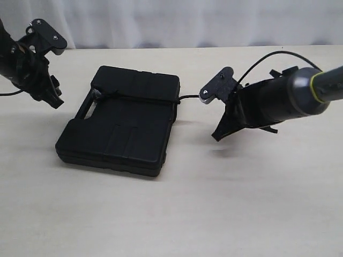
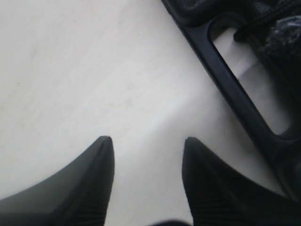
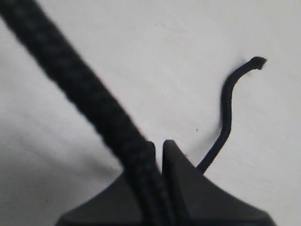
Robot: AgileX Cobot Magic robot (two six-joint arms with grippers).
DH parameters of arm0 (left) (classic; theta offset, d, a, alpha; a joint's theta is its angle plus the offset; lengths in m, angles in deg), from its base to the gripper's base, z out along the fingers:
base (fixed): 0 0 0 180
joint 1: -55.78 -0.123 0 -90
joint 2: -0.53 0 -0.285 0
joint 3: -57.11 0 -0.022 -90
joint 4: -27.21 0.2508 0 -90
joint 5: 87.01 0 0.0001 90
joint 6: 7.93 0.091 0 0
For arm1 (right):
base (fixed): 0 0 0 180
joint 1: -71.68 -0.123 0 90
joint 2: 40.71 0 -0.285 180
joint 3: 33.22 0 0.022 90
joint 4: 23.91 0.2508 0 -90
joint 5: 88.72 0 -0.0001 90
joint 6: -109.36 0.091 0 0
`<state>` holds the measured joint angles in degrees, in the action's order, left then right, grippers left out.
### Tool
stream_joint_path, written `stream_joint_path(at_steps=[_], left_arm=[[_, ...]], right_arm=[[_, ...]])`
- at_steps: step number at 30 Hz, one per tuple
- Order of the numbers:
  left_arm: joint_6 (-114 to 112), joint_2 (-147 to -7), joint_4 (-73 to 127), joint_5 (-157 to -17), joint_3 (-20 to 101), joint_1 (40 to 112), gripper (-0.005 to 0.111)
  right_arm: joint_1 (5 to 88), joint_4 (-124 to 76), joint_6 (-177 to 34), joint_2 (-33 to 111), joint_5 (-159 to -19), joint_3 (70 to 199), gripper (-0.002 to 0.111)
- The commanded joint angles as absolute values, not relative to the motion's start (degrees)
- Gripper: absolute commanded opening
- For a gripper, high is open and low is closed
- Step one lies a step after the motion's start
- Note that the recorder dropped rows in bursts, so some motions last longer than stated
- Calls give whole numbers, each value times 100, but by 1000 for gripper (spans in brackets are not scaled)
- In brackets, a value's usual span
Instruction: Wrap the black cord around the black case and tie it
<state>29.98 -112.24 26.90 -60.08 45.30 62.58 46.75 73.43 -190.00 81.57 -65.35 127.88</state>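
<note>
The black case [image 1: 120, 126] lies flat in the middle of the table. The black cord [image 1: 140, 99] crosses its lid and runs off the right edge toward my right gripper [image 1: 218, 135]. In the right wrist view the right gripper [image 3: 159, 146] is shut on the black cord [image 3: 80, 89], which runs taut away from the jaws. A thin loose end [image 3: 228, 103] curls on the table beyond them. My left gripper [image 1: 56, 101] hovers left of the case, open and empty. In the left wrist view the left gripper [image 2: 148, 141] is over bare table beside the case's handle cut-out [image 2: 235, 94], where the cord [image 2: 256, 26] passes.
The pale wooden table [image 1: 241, 203] spreads around the case. A white curtain [image 1: 177, 21] hangs behind the far edge. A glossy robot cable [image 1: 268, 59] arcs over the right arm.
</note>
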Motion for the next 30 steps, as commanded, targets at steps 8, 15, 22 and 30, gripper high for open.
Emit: stream_joint_path(at_steps=[8, 15, 22, 30], left_arm=[[3007, -11220, 2574, -6057, 4530, 6258, 44], [3007, -11220, 2487, -6093, 4530, 6258, 44], [3007, -11220, 2487, -6092, 4530, 6258, 44], [3007, -11220, 2487, -6115, 4530, 6258, 44]], right_arm=[[4687, 6466, -19208, 7923, -7576, 12042, 4], [4698, 6038, -19208, 7923, -6986, 11924, 6], [4698, 6078, -19208, 7923, -7207, 11924, 45], [4414, 6227, -19184, 7836, -6708, 11924, 56]])
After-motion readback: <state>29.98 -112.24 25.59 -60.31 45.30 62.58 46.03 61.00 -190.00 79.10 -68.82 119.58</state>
